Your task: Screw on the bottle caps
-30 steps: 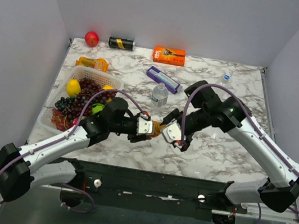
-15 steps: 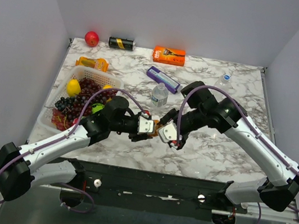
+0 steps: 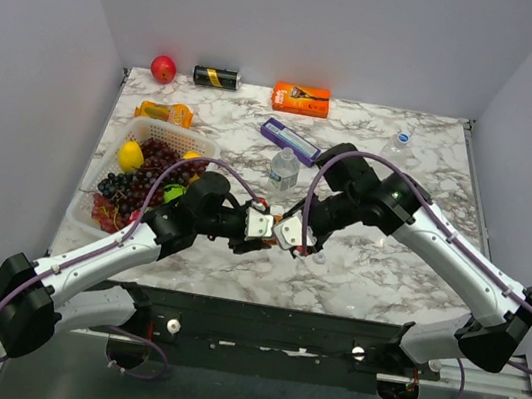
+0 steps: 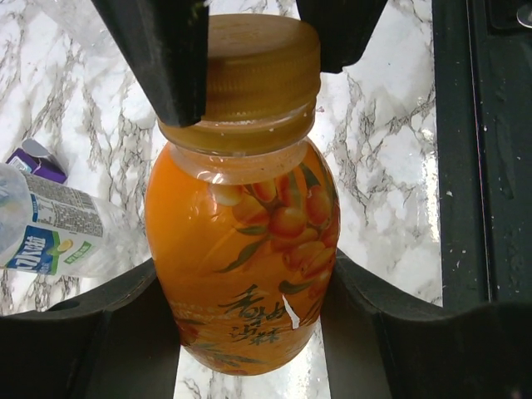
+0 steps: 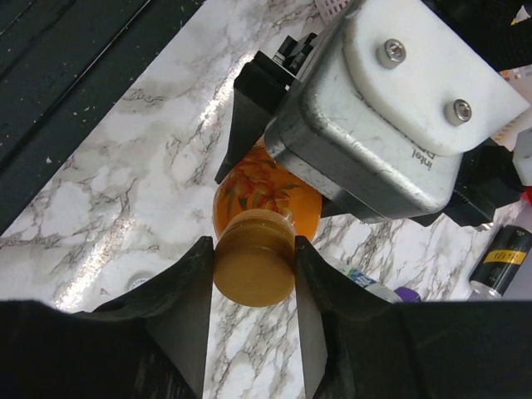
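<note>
My left gripper (image 3: pixel 259 229) is shut on the body of the short orange bottle (image 4: pixel 241 249), holding it on its side above the table's near middle. The orange cap (image 4: pixel 258 75) sits on its neck. My right gripper (image 3: pixel 291 234) is shut on that cap (image 5: pixel 253 258), its fingers (image 4: pixel 158 58) on both sides. Behind them stands a clear bottle with a label band (image 3: pixel 284 169), also in the left wrist view (image 4: pixel 50 237). Another clear bottle (image 3: pixel 392 149) with a blue cap (image 3: pixel 403 137) stands at the back right. A small whitish ring (image 5: pixel 137 283) lies on the marble.
A white basket (image 3: pixel 160 130) of grapes and fruit stands at the left, an orange packet (image 3: pixel 165 113) behind it. A red apple (image 3: pixel 163 69), black can (image 3: pixel 216 77) and orange box (image 3: pixel 300 98) line the back edge. A purple box (image 3: pixel 291 141) lies mid-back.
My right gripper has moved left toward the left gripper and now meets the bottle's cap end. The left arm has hardly moved.
</note>
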Motion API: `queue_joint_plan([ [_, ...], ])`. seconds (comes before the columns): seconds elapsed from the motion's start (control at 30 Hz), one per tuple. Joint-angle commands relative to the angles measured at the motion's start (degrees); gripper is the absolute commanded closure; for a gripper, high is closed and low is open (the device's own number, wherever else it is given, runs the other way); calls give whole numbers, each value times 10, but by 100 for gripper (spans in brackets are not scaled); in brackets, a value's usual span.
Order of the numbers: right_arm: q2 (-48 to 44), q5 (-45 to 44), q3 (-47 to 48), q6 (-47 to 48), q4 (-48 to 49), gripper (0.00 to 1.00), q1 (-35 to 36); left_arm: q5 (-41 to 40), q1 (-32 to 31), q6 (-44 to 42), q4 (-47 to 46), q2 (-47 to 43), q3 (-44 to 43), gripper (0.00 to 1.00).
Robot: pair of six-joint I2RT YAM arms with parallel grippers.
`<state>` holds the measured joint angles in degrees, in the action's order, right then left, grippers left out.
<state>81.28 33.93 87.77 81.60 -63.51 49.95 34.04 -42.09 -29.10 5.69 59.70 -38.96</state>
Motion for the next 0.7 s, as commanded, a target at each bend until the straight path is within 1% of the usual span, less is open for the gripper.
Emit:
queue_joint_plan([
  [0.0, 16, -48, 5, -56, 8, 62, 1, 0, -2, 7, -37, -15, -2, 100],
  [0.03, 26, -58, 6, -72, 11, 71, 0, -10, -1, 16, -52, -17, 2, 100],
  [0.07, 35, -58, 22, -113, 12, 75, -2, -23, -2, 23, -56, -21, 10, 100],
  [0.1, 48, -61, 34, -142, 12, 77, -5, -40, -4, 36, -81, -23, 15, 100],
  [0.13, 61, -60, 51, -173, 9, 80, -9, -84, -4, 66, -118, -25, 20, 100],
  [0.17, 91, -53, 89, -242, 5, 81, -12, -107, -5, 82, -135, -29, 27, 100],
  [0.23, 124, -21, 138, -329, -8, 83, -29, -162, -5, 112, -186, -35, 34, 100],
  [0.27, 166, -8, 162, -413, -16, 84, -35, -217, -5, 140, -201, -39, 38, 100],
  [0.3, 186, 10, 217, -453, -41, 85, -43, -246, -6, 153, -212, -41, 38, 100],
  [0.33, 212, 29, 240, -489, -56, 87, -56, -268, -5, 164, -224, -41, 37, 100],
  [0.37, 231, 59, 263, -563, -70, 87, -62, -315, -7, 185, -228, -40, 34, 100],
  [0.4, 256, 71, 269, -602, -72, 88, -67, -333, -8, 197, -230, -38, 30, 100],
  [0.47, 254, 93, 248, -679, -51, 89, -77, -363, -8, 211, -220, -31, 21, 100],
  [0.5, 260, 92, 246, -702, -44, 91, -79, -372, -8, 216, -213, -28, 18, 100],
  [0.53, 265, 88, 251, -730, -42, 99, -88, -378, -7, 219, -197, -24, 14, 100],
  [0.57, 270, 87, 253, -790, -38, 100, -96, -385, -8, 223, -191, -20, 14, 100],
  [0.6, 276, 103, 259, -816, -27, 100, -106, -393, -8, 228, -188, -20, 16, 100],
  [0.63, 285, 119, 273, -861, -20, 90, -123, -392, -8, 229, -179, -18, 19, 100],
  [0.67, 287, 119, 288, -872, -15, 81, -126, -393, -8, 231, -174, -17, 24, 100],
])
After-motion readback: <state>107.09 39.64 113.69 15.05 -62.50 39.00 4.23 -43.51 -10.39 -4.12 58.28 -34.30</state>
